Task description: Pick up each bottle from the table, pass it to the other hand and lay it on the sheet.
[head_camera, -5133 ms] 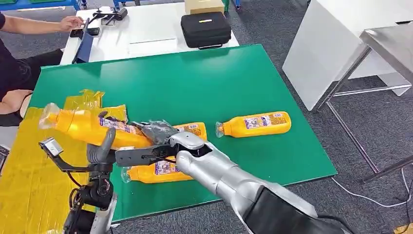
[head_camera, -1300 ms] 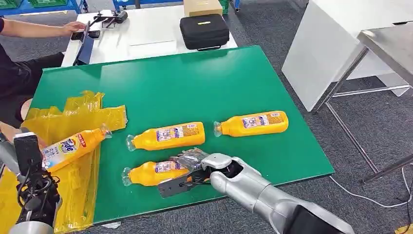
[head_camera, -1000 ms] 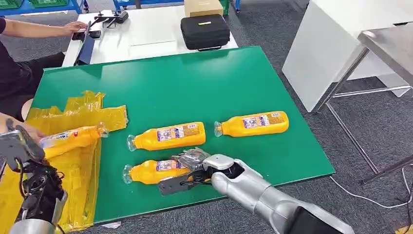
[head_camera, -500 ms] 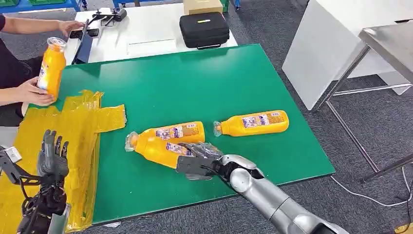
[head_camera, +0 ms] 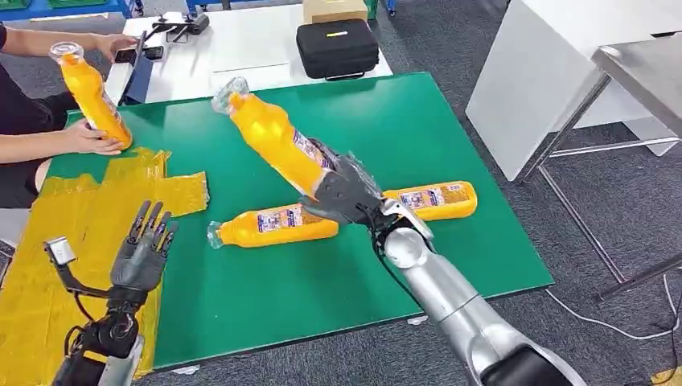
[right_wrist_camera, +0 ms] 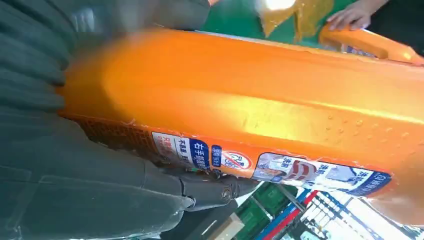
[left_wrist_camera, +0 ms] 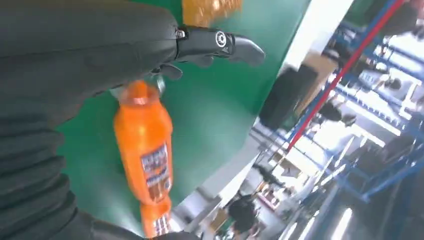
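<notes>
One bottle (head_camera: 273, 138) is now lifted off the green surface (head_camera: 418, 112), gripped at its base by the right hand (head_camera: 342, 193); half a second ago it lay low. Left hand (head_camera: 143, 248) is raised, fingers wide, empty, so handover is judged next; the sheet (head_camera: 72, 233) is bare, its last bottle taken by a person

Bottle held in right hand (right_wrist_camera: 240, 115): label band with blue blocks of Chinese characters, a red crossed-circle prohibition sign and a small product picture. Characters too blurred to read.

Bottle lying near table centre (head_camera: 273, 226): white, blue and orange label; print too small to read.

Bottle lying nearer the right table edge (head_camera: 430, 199): same type of label, not legible.

Bottle in the person's hand (head_camera: 95, 98): no legible print.

Black case (head_camera: 338, 47) on the white table: small yellow mark on lid, no readable text.
</notes>
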`<state>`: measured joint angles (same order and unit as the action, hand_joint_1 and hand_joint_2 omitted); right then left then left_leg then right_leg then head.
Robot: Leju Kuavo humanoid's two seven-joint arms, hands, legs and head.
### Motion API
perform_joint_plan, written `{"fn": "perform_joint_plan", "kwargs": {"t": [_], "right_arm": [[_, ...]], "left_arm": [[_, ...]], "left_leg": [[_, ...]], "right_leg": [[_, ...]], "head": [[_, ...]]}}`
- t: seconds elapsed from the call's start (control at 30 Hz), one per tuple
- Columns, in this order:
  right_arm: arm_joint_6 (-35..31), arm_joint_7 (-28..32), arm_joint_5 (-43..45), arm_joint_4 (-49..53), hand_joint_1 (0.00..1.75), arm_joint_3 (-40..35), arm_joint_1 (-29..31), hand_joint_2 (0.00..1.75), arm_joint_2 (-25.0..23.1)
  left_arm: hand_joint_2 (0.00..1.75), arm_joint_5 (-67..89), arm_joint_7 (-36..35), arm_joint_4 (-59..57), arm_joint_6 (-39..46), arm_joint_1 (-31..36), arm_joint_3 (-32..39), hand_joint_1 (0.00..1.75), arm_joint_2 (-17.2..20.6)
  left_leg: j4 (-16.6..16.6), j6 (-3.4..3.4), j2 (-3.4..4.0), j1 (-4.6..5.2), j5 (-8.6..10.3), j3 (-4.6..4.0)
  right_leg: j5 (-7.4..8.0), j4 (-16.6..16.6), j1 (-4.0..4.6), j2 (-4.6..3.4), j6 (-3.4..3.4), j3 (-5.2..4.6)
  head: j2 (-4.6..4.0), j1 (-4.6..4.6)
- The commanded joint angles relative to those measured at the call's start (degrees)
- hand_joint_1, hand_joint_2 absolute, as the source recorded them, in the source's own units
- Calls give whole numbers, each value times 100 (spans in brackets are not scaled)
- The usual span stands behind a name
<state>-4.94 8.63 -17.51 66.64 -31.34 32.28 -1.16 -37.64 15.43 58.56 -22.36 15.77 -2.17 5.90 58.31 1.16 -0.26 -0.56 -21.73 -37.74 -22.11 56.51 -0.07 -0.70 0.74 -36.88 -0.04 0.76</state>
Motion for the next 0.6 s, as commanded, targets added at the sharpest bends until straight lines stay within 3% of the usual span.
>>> {"fn": "perform_joint_plan", "kwargs": {"t": [0.03,0.23,0.47,0.6], "right_arm": [[-98,12,-221,-1408,175,-62,724,175,-601],[-131,-160,-403,-2560,175,-352,1248,175,-1210],[262,-333,-626,-3389,175,-953,1348,175,-1815],[694,-894,-451,-3345,175,-2067,1170,175,-1884]], "left_arm": [[175,21,65,-44,-35,257,-550,0,-170],[175,125,15,64,111,410,-748,0,-312],[175,132,-50,232,264,488,-778,0,-400],[175,71,-167,151,267,619,-800,0,-483]], "left_leg": [[1,-7,-5,1,-17,35],[3,-3,7,-1,-4,3],[1,-9,10,-3,-6,15],[-2,-9,1,-7,-6,14]], "right_leg": [[-21,5,1,15,0,35],[-4,7,1,-3,0,0],[-9,6,3,-4,-2,11],[-10,1,6,3,-1,13]], "head": [[0,-2],[0,-2],[0,-2],[0,-2]]}}
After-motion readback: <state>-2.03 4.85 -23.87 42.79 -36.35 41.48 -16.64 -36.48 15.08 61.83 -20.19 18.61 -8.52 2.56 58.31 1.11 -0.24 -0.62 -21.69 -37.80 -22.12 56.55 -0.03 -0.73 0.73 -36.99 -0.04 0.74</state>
